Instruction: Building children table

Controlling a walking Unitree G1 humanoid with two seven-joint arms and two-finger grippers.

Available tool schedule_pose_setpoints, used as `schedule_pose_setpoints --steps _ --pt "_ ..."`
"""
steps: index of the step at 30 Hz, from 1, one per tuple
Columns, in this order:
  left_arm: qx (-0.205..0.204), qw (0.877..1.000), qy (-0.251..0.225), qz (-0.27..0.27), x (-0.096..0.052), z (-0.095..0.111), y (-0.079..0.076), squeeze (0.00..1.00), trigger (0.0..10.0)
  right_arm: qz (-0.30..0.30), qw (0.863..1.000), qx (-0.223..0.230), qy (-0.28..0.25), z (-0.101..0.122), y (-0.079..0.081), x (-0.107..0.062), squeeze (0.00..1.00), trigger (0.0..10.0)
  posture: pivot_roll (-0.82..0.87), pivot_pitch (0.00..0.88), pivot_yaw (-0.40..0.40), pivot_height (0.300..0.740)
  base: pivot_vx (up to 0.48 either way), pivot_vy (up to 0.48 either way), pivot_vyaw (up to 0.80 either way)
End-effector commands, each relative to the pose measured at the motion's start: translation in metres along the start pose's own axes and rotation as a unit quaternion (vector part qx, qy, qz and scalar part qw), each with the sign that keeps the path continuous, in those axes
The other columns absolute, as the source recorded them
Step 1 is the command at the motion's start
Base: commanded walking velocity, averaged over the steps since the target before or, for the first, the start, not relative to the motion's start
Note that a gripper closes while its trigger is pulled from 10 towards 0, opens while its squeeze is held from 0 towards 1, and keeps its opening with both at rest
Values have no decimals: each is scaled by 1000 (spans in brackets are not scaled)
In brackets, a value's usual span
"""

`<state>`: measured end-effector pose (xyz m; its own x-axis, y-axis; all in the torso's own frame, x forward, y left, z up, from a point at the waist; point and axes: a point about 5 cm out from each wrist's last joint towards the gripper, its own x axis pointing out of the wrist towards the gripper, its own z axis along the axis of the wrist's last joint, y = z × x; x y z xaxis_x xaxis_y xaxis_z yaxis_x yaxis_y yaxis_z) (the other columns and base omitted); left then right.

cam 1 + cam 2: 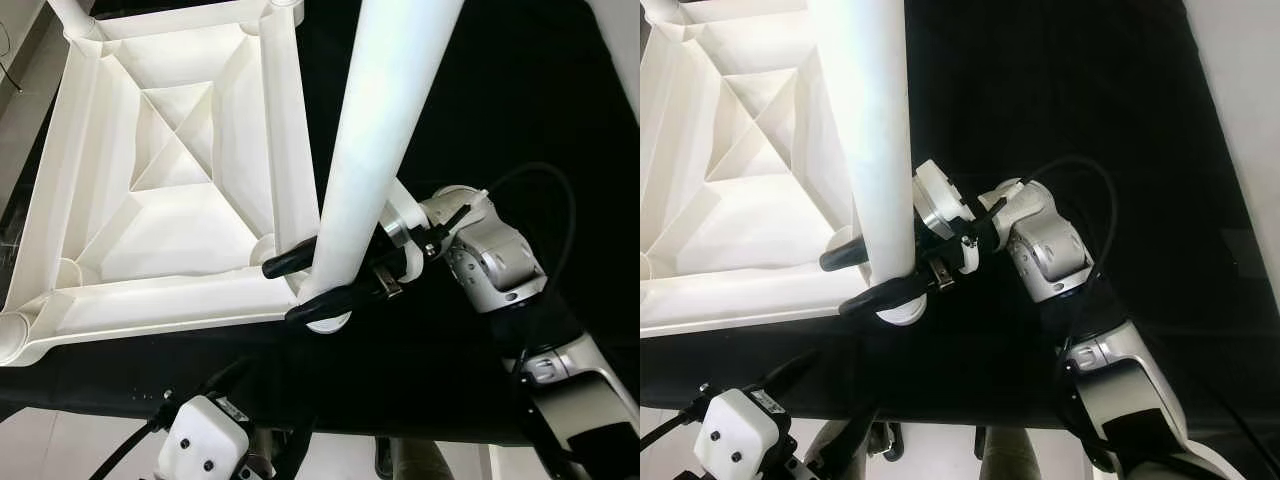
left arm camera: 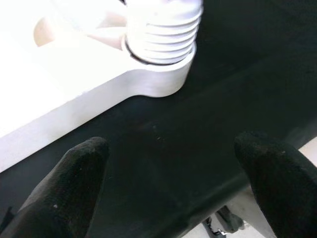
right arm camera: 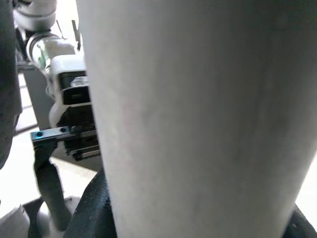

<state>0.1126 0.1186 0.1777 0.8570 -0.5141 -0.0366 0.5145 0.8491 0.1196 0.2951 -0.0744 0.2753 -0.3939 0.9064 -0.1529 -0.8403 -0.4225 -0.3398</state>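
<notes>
At the near corner of the upturned white tabletop on the black mat, the right gripper clamps a white leg standing in its socket, threads exposed, not fully seated; left gripper hovers open, empty.

One upturned white tabletop, two table legs, perhaps a third; two grippers.

A white plastic tabletop lies upside down on a black cloth, its ribbed underside facing up. A white tubular leg stands tilted at its near right corner socket, threaded end partly exposed.
</notes>
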Motion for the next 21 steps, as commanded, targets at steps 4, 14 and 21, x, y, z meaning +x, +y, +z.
schedule_pose_setpoints --steps 4,14,21 --pt "-5 1000 4 1 0 -4 0 0 10000 31 999 2 9 -5 4 6 0 10000 85 414 44 740 0 0 0" --pt "-4 1000 1 5 2 -5 0 0 10000 -74 997 17 3 -17 2 16 0 10000 94 407 35 740 0 0 0" --pt "-5 1000 0 6 3 -6 0 0 10000 -188 981 40 4 -23 4 22 0 10000 97 399 26 740 0 0 0"
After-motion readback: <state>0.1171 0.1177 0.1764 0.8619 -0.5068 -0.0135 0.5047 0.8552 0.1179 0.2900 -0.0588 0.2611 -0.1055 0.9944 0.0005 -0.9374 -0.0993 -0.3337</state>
